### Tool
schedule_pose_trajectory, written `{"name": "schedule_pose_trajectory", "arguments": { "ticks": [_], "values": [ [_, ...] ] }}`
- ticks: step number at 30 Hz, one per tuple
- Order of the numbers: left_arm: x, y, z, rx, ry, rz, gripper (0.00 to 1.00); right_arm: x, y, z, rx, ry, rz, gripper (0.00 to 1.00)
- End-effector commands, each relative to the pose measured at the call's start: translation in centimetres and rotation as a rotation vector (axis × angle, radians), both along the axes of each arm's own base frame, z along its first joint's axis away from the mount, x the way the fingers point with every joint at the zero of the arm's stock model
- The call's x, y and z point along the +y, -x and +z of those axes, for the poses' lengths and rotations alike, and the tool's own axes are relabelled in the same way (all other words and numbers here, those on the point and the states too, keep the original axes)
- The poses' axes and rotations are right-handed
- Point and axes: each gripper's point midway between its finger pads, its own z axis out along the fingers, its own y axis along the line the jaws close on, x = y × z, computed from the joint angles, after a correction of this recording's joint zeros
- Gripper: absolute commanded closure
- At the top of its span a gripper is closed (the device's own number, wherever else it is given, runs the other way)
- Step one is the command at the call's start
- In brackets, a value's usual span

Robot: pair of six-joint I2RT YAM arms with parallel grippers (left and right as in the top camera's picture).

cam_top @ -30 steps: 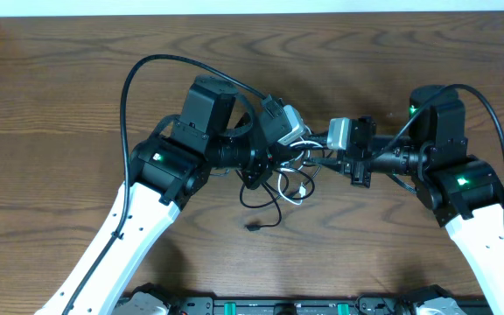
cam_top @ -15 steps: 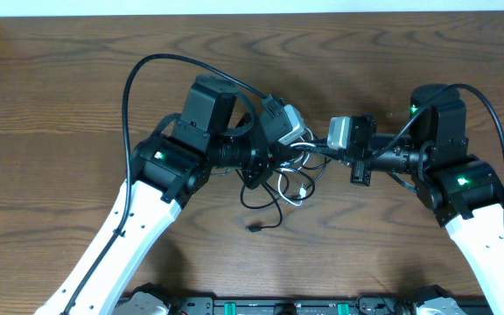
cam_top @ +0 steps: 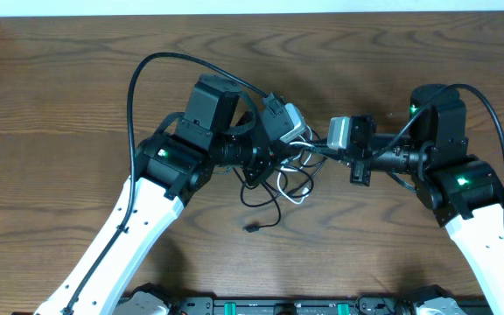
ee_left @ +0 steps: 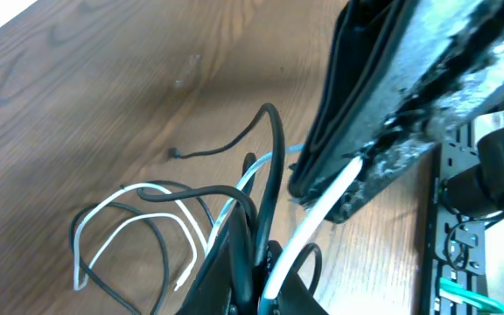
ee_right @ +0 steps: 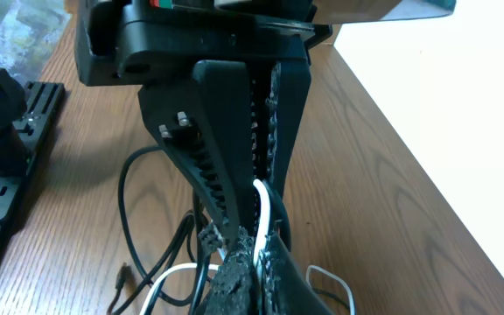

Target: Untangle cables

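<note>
The cables (cam_top: 291, 182) are a messy bunch above the middle of the table (cam_top: 77, 87). The left gripper (ee_left: 248, 262) pinches a few. The right gripper (ee_right: 252, 262) pinches the white cable (ee_right: 265, 208) (the two grippers nearly touch). It is best to pull apart slowly and watch for snags.

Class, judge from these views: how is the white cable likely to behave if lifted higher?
The white cable will probably flop, since its free part hangs in loose loops above the table. It looks thin, so it is likely light. Being looped among the black cables, it may well drag them along.
</note>
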Motion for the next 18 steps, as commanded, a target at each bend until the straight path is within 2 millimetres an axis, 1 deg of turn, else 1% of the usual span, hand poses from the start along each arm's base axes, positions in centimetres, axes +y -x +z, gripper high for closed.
{"name": "schedule_pose_trajectory", "arguments": {
  "ticks": [1,2,3,4,5,7,8,10,11,12,14,15,16,17,18],
  "values": [
    [0.3,-0.6,-0.5,-0.02,-0.029,0.019,0.92,0.3,0.5,0.4,0.003,-0.019,0.029,0.99],
    [0.3,-0.6,-0.5,-0.018,-0.029,0.019,0.92,0.3,0.5,0.4,0.002,-0.02,0.029,0.99],
    [0.3,-0.6,-0.5,-0.017,-0.029,0.019,0.87,0.3,0.4,0.5,0.005,-0.023,0.026,0.99],
    [0.3,-0.6,-0.5,-0.017,-0.029,0.019,0.78,0.3,0.3,0.6,0.009,-0.027,0.022,0.99],
    [0.3,-0.6,-0.5,-0.017,-0.029,0.019,0.74,0.4,0.2,0.7,0.014,-0.032,0.018,0.99],
    [0.3,-0.6,-0.5,-0.017,-0.029,0.019,0.61,0.4,0.0,1.0,0.019,-0.043,0.007,0.99],
    [0.3,-0.6,-0.5,-0.017,-0.029,0.019,0.58,0.4,0.0,1.1,0.02,-0.047,0.004,0.99],
    [0.3,-0.6,-0.5,-0.017,-0.029,0.019,0.58,0.4,-0.1,1.2,0.016,-0.048,0.004,0.99],
    [0.3,-0.6,-0.5,-0.017,-0.029,0.019,0.59,0.4,-0.1,1.2,0.016,-0.048,0.003,0.99],
    [0.3,-0.6,-0.5,-0.017,-0.029,0.019,0.62,0.4,-0.2,1.1,0.017,-0.046,-0.001,0.99],
    [0.3,-0.6,-0.5,-0.017,-0.029,0.019,0.62,0.4,-0.2,1.1,0.018,-0.046,-0.004,0.99],
    [0.3,-0.6,-0.5,-0.017,-0.029,0.019,0.6,0.4,-0.2,1.1,0.021,-0.046,-0.006,0.99],
    [0.3,-0.6,-0.5,-0.017,-0.029,0.019,0.45,0.4,-0.3,1.2,0.023,-0.05,-0.009,0.99],
    [0.3,-0.6,-0.5,-0.017,-0.029,0.019,0.39,0.4,-0.4,1.3,0.028,-0.054,-0.016,0.99],
    [0.3,-0.6,-0.5,-0.017,-0.029,0.019,0.39,0.3,-0.8,1.5,0.038,-0.058,-0.042,0.99]
  ]
}}
